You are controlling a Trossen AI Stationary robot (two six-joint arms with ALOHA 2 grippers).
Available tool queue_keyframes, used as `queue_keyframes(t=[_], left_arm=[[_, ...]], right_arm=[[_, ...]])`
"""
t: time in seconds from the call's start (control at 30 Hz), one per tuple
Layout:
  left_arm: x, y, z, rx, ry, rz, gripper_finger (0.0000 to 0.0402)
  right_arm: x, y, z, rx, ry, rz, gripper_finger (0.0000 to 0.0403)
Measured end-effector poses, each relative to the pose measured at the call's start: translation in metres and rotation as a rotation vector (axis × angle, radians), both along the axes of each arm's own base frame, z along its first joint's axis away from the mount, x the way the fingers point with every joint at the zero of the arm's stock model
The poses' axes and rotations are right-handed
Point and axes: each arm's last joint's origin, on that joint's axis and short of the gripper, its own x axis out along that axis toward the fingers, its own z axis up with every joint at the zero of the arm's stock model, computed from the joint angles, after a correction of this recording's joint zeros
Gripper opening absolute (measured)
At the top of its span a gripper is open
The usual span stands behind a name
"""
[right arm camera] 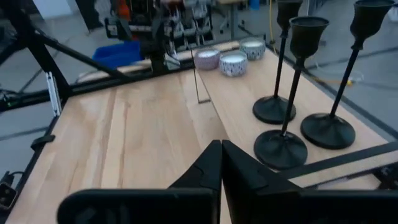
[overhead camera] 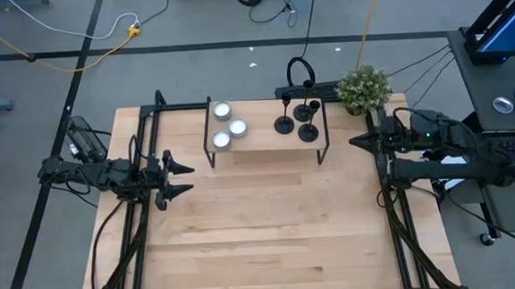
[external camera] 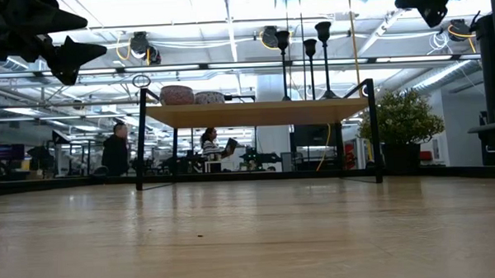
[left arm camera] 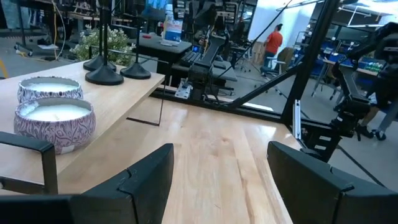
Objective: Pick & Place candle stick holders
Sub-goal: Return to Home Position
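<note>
Left hand [left arm camera: 221,149] fills the near foreground of its own wrist view, fingers spread wide with only bare wood between them, nothing held, nothing touched! From above it hangs over the left side of the tabletop [overhead camera: 271,224], well apart from the shelf [overhead camera: 261,131]. Over to the right hand [right arm camera: 221,146]: its fingers are pressed flat together, empty, out at the tabletop's right edge just beside the potted plant [overhead camera: 363,86] and off the shelf's right end. On that shelf, all three candle stick holders [overhead camera: 308,132] stand upright in a tight cluster at the right end, bases flat on the board. Three white candles in tins [overhead camera: 237,126] sit grouped at the left end, apart from them.
</note>
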Motion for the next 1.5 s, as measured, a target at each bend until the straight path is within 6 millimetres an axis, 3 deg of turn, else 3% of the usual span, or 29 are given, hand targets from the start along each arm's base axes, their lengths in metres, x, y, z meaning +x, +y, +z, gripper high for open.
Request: queue_keyframes(t=[0.3,0.73,1.0,1.13,1.27,1.5], left_arm=[[0.000,0.000,0.000,0.008,0.001,-0.001,0.0267],[0.000,0.000,0.000,0.014,0.000,0.001,0.0267],[0.000,0.000,0.000,0.038,0.000,0.001,0.0267],[0.000,0.000,0.000,0.040,-0.001,-0.003,0.0267],[0.000,0.000,0.000,0.041,-0.002,-0.008,0.0267],[0.000,0.000,0.000,0.097,-0.003,-0.013,0.0267]], right_arm=[[-0.006,0.004,-0.042,0.072,-0.073,0.090,0.0001],[-0.025,0.005,-0.079,0.028,-0.213,-0.011,0.0001],[-0.012,0.005,-0.100,0.053,-0.186,0.054,0.0001],[-0.003,0.004,-0.108,0.109,-0.273,0.075,0.0001],[0.007,0.003,-0.129,0.149,-0.265,0.109,0.0001],[0.013,0.001,-0.147,0.134,-0.251,0.105,0.0001]])
